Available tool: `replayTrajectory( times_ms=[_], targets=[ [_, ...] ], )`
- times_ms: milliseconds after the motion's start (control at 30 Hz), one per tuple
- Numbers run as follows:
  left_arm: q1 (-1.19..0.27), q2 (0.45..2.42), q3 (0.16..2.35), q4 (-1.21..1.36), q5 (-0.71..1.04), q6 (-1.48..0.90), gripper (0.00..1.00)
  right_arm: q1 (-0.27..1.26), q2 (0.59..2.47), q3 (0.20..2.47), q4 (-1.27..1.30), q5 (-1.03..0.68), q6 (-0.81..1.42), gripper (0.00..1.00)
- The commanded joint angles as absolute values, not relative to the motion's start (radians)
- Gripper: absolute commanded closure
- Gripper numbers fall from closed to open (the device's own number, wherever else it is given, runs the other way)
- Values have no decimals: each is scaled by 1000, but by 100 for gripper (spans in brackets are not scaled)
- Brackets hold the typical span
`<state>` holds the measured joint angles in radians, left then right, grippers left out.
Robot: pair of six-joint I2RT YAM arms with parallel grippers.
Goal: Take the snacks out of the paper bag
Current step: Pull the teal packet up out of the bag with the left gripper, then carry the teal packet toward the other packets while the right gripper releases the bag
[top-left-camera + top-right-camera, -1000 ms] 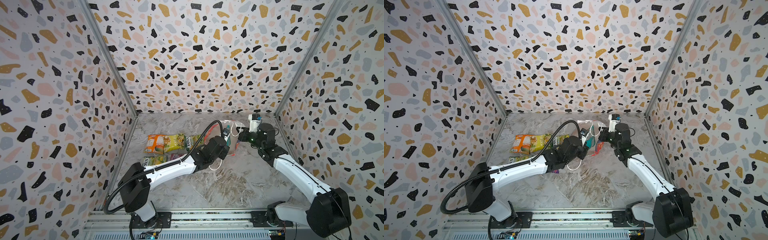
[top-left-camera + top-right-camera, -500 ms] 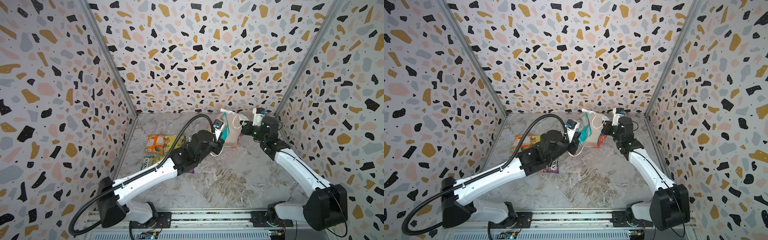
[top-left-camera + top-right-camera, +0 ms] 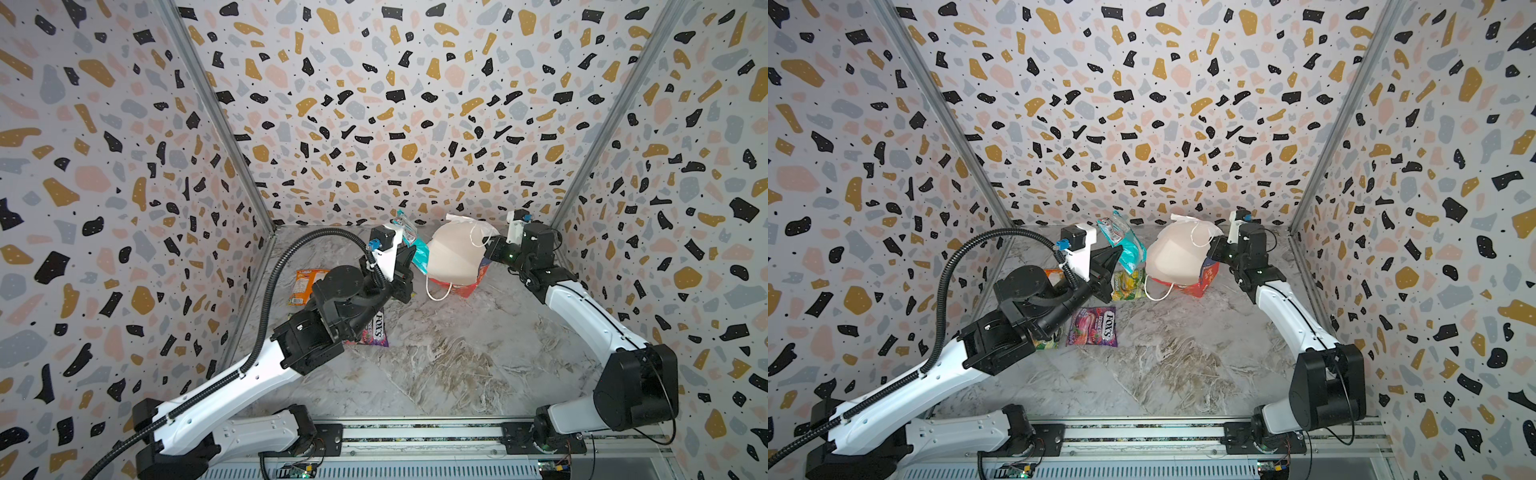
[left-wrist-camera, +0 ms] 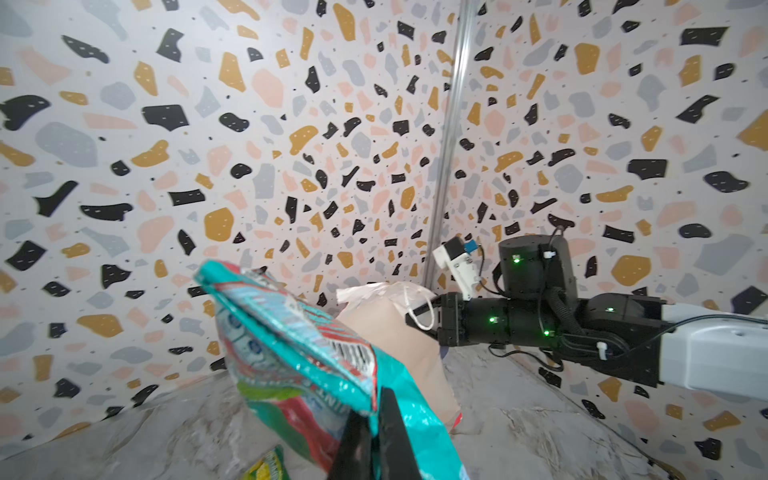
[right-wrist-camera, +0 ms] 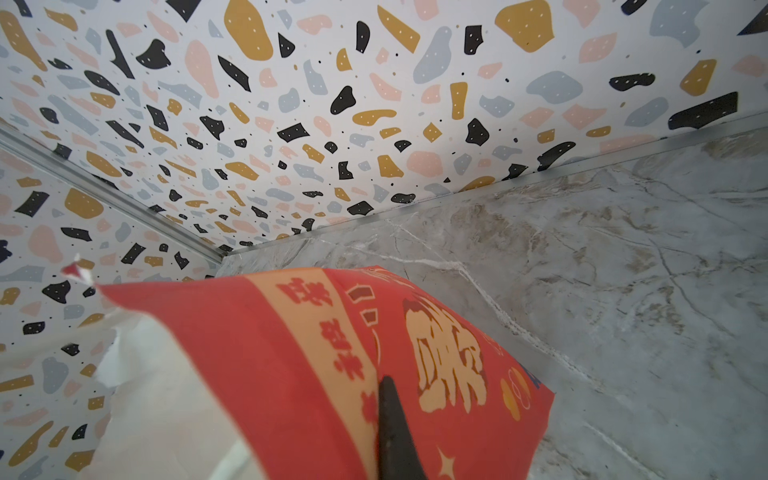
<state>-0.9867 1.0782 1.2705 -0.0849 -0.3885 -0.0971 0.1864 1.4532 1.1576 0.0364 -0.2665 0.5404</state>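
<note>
Left gripper [image 4: 371, 415] clamps teal packet [image 4: 291, 340], now lifted out; right gripper [image 5: 384, 388] pinches paper bag [image 5: 270, 353].

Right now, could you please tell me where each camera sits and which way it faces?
Top views: high above the base rail, looking down and back over the table; the left gripper and right gripper show with their arms.
Left wrist: behind its fingers, facing the held teal packet, the paper bag and the right arm.
Right wrist: facing the paper bag's red side and table beyond; one finger shows.
Shared: all four show the paper bag.
</note>
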Motion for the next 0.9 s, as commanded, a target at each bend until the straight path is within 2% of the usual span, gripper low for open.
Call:
replayTrajectory(
  times_ms=[0, 267, 400, 500, 600, 733, 867],
  targets=[
    [-987, 1110, 1347, -243, -537, -89, 100, 160, 1474, 1229, -10, -326, 572, 100],
    [-987, 1061, 1316, -536, -527, -84, 100, 118, 1612, 1443, -254, -453, 521, 100],
    [-987, 1046, 1276, -623, -457, -90, 100, 118, 1626, 1468, -262, -442, 525, 99],
    [-988, 1044, 1199, -596, -425, -91, 100, 120, 1634, 1475, -236, -425, 532, 98],
    [-988, 1068, 1155, -571, -409, -120, 100, 120, 1659, 1502, -238, -413, 522, 92],
    [-986, 1082, 1079, -484, -430, -190, 100, 121, 1684, 1522, -236, -413, 521, 72],
    [-987, 1103, 1042, -432, -433, -255, 100, 121, 1690, 1540, -235, -409, 516, 59]
  ],
)
